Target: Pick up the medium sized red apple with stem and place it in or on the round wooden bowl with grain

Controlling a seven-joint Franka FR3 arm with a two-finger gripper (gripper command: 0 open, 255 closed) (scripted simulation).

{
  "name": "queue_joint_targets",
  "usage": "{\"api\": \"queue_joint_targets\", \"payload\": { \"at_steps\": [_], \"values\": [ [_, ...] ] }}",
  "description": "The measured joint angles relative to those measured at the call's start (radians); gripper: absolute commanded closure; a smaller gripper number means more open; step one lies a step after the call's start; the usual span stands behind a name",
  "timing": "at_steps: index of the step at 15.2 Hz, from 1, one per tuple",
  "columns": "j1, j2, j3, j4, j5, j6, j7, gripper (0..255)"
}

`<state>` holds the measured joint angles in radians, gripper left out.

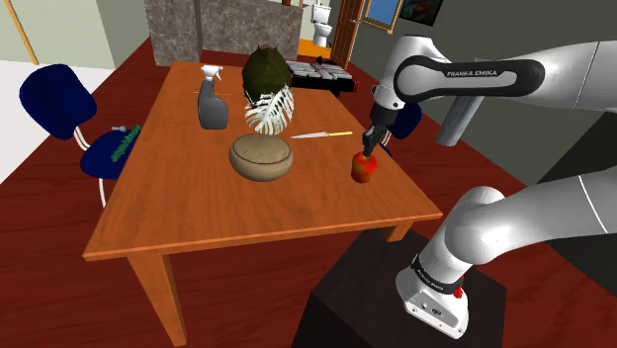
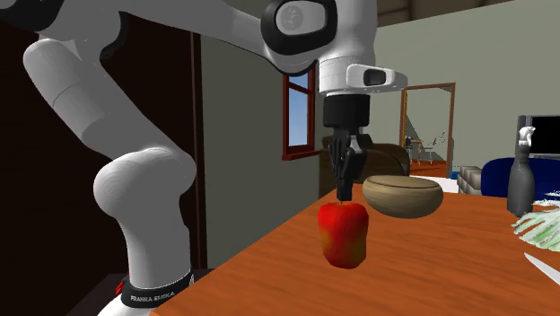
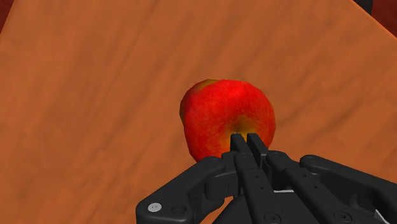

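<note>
A red apple [image 1: 364,170] [image 2: 343,235] [image 3: 216,121] with a yellowish patch is near the table's edge on the shoulder view's right. My gripper [image 1: 370,150] [image 2: 345,196] [image 3: 247,141] points straight down onto its top, fingers shut together on the stem in the apple's hollow. The apple hangs directly under the fingertips; whether it touches the wooden table [image 1: 198,217] [image 2: 449,260] I cannot tell. The round brown bowl [image 1: 261,158] [image 2: 402,196] stands empty at the table's middle, to the shoulder view's left of the apple.
Behind the bowl stand a potted plant with a white fern leaf [image 1: 267,94] [image 2: 538,224] and a grey spray bottle [image 1: 213,99] [image 2: 520,175]. A yellow-handled knife [image 1: 321,134] lies between bowl and apple, further back. A blue chair [image 1: 59,99] stands at the table's left.
</note>
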<state>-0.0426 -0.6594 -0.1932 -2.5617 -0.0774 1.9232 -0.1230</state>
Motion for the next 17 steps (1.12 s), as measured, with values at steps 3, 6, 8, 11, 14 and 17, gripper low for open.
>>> {"api": "queue_joint_targets", "payload": {
  "at_steps": [3, 6, 8, 11, 14, 17],
  "values": [
    [0.001, -0.001, 0.003, 0.036, 0.002, -0.037, 0.000, 255],
    [0.002, -0.008, 0.006, 0.067, 0.004, -0.076, 0.001, 255],
    [0.004, -0.004, 0.009, 0.098, 0.007, -0.102, 0.003, 255],
    [0.006, -0.004, 0.013, 0.138, 0.010, -0.142, 0.004, 255],
    [0.006, -0.010, 0.016, 0.174, 0.012, -0.185, 0.005, 255],
    [0.008, -0.003, 0.018, 0.221, 0.015, -0.223, 0.005, 255]
  ]
}}
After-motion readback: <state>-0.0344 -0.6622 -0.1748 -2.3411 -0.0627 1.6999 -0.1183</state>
